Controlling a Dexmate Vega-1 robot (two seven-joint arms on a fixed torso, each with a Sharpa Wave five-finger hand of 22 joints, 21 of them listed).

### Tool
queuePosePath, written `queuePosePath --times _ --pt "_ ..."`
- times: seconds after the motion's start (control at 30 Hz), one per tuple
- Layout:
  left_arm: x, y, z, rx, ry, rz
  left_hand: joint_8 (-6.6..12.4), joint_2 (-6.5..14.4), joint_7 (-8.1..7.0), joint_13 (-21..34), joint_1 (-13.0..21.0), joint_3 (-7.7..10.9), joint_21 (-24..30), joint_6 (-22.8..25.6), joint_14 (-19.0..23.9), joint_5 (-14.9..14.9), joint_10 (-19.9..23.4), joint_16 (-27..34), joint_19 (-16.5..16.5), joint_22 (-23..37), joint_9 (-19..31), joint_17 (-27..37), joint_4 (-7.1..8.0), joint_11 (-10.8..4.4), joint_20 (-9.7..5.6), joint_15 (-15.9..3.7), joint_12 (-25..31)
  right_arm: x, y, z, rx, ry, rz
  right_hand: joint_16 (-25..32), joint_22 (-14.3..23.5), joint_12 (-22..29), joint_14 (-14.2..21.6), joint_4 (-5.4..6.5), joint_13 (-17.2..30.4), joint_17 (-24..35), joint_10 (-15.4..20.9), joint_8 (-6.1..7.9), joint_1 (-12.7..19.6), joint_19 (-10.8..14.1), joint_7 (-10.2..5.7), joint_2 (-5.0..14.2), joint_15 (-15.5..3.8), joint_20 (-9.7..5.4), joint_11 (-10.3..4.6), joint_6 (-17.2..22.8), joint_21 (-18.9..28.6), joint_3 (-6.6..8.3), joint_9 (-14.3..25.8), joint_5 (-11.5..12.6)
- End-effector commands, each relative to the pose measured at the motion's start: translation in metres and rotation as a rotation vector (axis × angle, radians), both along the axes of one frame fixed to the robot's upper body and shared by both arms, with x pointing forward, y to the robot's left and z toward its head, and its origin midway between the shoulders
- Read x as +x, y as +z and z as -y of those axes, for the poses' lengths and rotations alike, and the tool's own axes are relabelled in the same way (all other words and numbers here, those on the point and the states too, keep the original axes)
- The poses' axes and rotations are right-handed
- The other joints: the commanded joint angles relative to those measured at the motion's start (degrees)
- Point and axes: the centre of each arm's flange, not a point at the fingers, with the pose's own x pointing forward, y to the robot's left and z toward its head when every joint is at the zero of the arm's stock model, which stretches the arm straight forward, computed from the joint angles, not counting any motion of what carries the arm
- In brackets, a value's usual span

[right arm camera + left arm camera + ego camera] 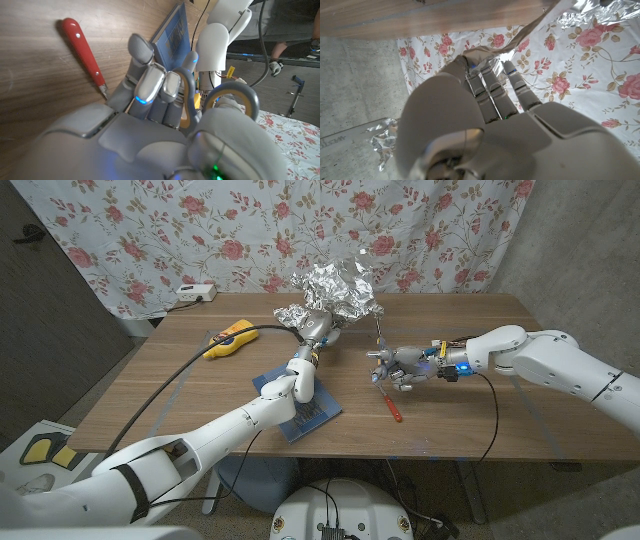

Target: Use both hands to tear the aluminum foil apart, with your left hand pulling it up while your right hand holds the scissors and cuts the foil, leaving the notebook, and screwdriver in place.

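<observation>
Foil raised for cutting: crumpled silver aluminium foil sheet (328, 292) held aloft over the far middle of the wooden table (480, 430), scissors' tips at the foil's edge.

Left hand (318, 327) pinching the foil's lower edge, lifted clear of the table; right hand (405, 367) closed on grey-handled scissors (220, 102), blade tips right at the foil. Judged step: approach before the first cut. Nearby and to be left alone: red-handled screwdriver (389, 397) just below the right hand, blue notebook (310, 412) under the left forearm, yellow tool (229, 339) at left.
</observation>
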Motion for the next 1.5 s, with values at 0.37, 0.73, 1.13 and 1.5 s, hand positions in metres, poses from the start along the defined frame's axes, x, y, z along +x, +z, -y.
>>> queuePosePath --times 0.37,0.73,1.13,1.5 --pt "-0.005 0.005 0.001 -0.059 0.099 0.05 -0.1 0.1 0.1 2.4 0.6 -0.19 0.5 0.0 -0.8 0.2 0.7 -0.3 -0.4 0.1 0.3 0.3 0.16 -0.66 -0.05 -0.88 -0.1 -0.005 -0.001 0.011 -0.036 0.048 -0.006 0.4 0.1 0.1 0.7 1.14 0.1 0.1 0.5 -0.17 -2.8 0.5 3.6 -1.22 -0.06 -0.11 -0.06 1.9 0.0 -1.57 0.2 0.9" --pt "-0.006 -0.011 0.001 -0.089 0.126 0.037 -0.18 0.2 -0.01 2.4 0.6 -0.23 0.7 0.1 -0.7 0.2 0.7 -0.4 -0.5 0.1 0.3 0.3 0.2 -0.68 0.02 -0.88 -0.2 -0.003 0.001 0.016 -0.055 0.059 -0.019 0.5 0.1 0.1 0.8 1.62 0.1 0.1 0.5 -0.32 -3.4 0.5 3.6 -1.26 -0.06 -0.13 -0.06 1.9 0.0 -1.94 0.0 1.3" --pt "0.006 0.0 -0.022 -0.121 0.16 0.072 -0.58 0.5 0.03 2.5 0.5 -0.16 0.9 -0.7 -0.9 0.0 0.0 -0.6 -0.7 0.0 0.2 0.6 0.47 -0.6 0.3 -0.88 -0.7 -0.01 0.001 -0.009 -0.039 0.044 -0.022 0.5 0.1 0.2 0.9 1.93 0.1 0.1 0.5 -0.31 -3.5 0.5 3.81 -1.2 -0.06 -0.13 -0.05 1.9 -0.1 -2.19 0.1 1.8" --pt "0.007 0.006 -0.028 -0.134 0.134 0.086 -0.73 0.5 0.13 2.4 0.5 -0.14 1.1 -0.8 -0.7 -0.1 0.1 -0.6 -0.8 0.0 0.2 0.7 0.53 -0.67 0.27 -0.89 -0.9 -0.023 -0.001 -0.02 -0.03 0.028 0.001 0.5 0.3 0.2 1.0 2.31 0.1 0.1 0.5 -0.35 -3.7 0.6 3.92 -1.28 -0.06 -0.1 -0.08 1.7 -0.1 -2.61 0.2 2.2"
